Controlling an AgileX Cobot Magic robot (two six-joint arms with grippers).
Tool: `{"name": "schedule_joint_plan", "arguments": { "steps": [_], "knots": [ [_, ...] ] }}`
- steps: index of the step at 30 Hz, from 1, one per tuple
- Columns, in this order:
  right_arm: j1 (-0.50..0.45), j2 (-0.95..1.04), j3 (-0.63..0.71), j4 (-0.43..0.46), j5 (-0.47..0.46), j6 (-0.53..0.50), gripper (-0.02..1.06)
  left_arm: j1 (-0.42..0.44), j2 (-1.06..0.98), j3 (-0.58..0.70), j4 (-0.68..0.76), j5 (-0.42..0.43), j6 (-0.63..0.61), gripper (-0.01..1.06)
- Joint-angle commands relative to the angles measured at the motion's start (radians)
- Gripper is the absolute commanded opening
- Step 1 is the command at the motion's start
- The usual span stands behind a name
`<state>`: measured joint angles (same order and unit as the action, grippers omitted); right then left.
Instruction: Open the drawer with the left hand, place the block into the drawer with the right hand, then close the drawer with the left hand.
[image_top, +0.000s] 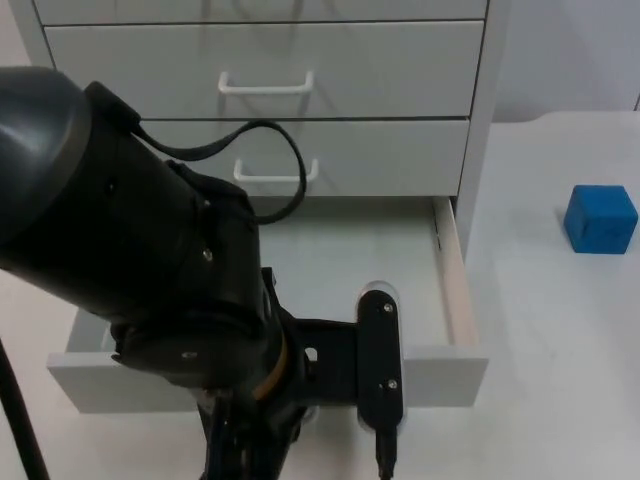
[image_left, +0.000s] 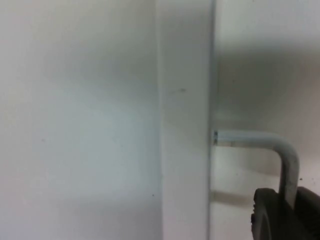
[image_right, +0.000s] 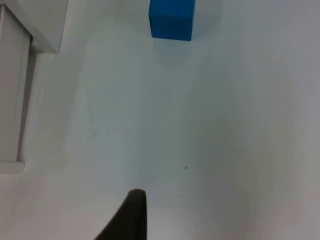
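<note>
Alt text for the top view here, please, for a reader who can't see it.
The bottom drawer of a white cabinet stands pulled open, the left gripper at its front panel. A blue block sits on the table to the cabinet's right.

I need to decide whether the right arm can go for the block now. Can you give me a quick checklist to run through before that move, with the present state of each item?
1. Bottom drawer pulled out: ok.
2. Drawer interior free for the block: ok where it shows; the left arm hides part.
3. Blue block on the table, right of the cabinet, nothing on it: ok.
4. Table between right gripper and block free: ok.
5. Left gripper at the drawer handle: ok; grip cannot tell.
6. Right gripper open for the grasp: cannot tell.
</note>
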<state>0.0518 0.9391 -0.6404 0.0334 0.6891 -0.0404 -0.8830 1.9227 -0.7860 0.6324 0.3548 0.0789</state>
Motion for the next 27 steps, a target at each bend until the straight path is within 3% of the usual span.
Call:
{"name": "schedule_joint_plan", "arguments": {
  "steps": [1,4,7,8,12,15,27],
  "knots": [
    [0.003,-0.002,-0.006,0.002,-0.005,-0.001,1.04,-0.012,0.02,0.024,-0.073,-0.01,-0.011,0.0],
    [0.003,-0.002,-0.006,0.002,-0.007,-0.001,1.04,-0.012,0.02,0.024,-0.073,-0.015,-0.011,0.05],
    [0.003,-0.002,-0.006,0.002,-0.014,-0.001,1.04,-0.012,0.02,0.024,-0.073,-0.015,-0.011,0.26],
    [0.003,-0.002,-0.006,0.002,-0.014,-0.001,1.04,-0.012,0.02,0.024,-0.073,-0.015,-0.011,0.26],
    [0.003,-0.002,-0.006,0.002,-0.019,-0.001,1.04,-0.012,0.02,0.022,-0.073,-0.012,-0.011,0.58],
    [0.003,-0.002,-0.006,0.002,-0.019,-0.001,1.04,-0.012,0.017,0.022,-0.068,-0.006,-0.015,0.67],
    [0.003,-0.002,-0.006,0.002,-0.021,0.003,1.04,-0.012,0.013,0.022,-0.059,0.004,-0.022,0.69]
  ]
}}
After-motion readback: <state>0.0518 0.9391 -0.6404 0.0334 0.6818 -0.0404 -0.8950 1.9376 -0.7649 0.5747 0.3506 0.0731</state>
